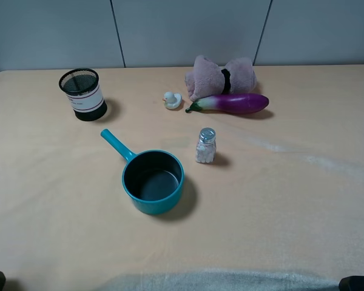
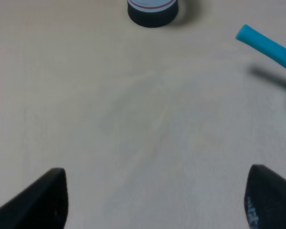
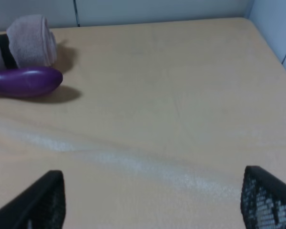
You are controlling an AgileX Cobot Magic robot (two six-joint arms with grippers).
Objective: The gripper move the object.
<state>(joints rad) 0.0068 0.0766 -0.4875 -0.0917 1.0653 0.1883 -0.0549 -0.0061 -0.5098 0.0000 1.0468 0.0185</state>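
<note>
The mauve-pink plush towel (image 1: 222,77), cinched by a black band, lies at the back of the table, right behind the purple eggplant (image 1: 232,103). Part of the towel (image 3: 31,41) and the eggplant (image 3: 25,82) show in the right wrist view, far from the fingers. My left gripper (image 2: 155,200) is open and empty over bare table near the front left. My right gripper (image 3: 150,200) is open and empty over bare table near the front right. In the high view only the gripper tips show at the bottom corners.
A teal saucepan (image 1: 151,180) sits in the middle, handle toward the back left. A glass shaker (image 1: 205,145) stands behind it. A small white duck (image 1: 171,100) sits left of the eggplant. A black mesh cup (image 1: 83,94) stands at the back left.
</note>
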